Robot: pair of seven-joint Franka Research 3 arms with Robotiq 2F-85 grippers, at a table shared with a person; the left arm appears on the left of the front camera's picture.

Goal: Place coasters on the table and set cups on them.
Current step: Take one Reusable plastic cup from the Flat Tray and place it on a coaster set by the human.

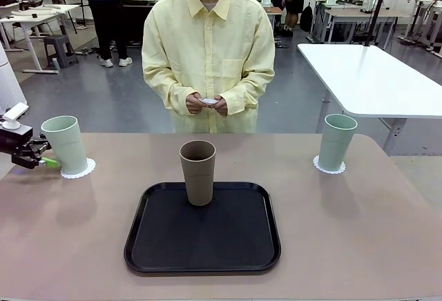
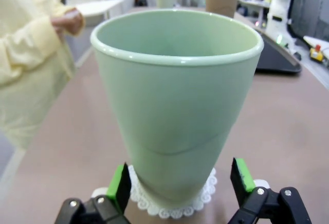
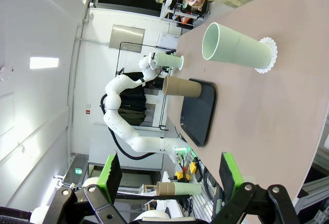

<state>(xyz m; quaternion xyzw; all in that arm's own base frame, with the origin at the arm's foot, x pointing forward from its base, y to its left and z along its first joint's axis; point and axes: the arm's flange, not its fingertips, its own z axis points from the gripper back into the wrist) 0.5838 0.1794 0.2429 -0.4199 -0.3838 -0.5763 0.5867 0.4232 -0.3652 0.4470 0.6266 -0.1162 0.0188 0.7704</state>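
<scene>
One pale mint cup [image 1: 64,143] stands upright on a lacy white coaster [image 1: 78,170] at the table's [image 1: 359,232] far left. My left gripper [image 1: 43,161] is just left of it, open. In the left wrist view the green pads [image 2: 121,185] flank the base of this cup [image 2: 177,100] on its coaster [image 2: 172,203] with small gaps. A second mint cup [image 1: 337,141] stands on a coaster [image 1: 329,168] at the right. The brown cup [image 1: 197,172] stands on the black tray [image 1: 202,246]. My right gripper [image 3: 169,175] is open and empty, well back from the right cup [image 3: 236,49].
A person in a pale yellow shirt stands at the far edge, holding a small white coaster [image 1: 208,101] in both hands. A white table [image 1: 373,73] stands behind at the right. Bare tabletop lies between the tray and each mint cup.
</scene>
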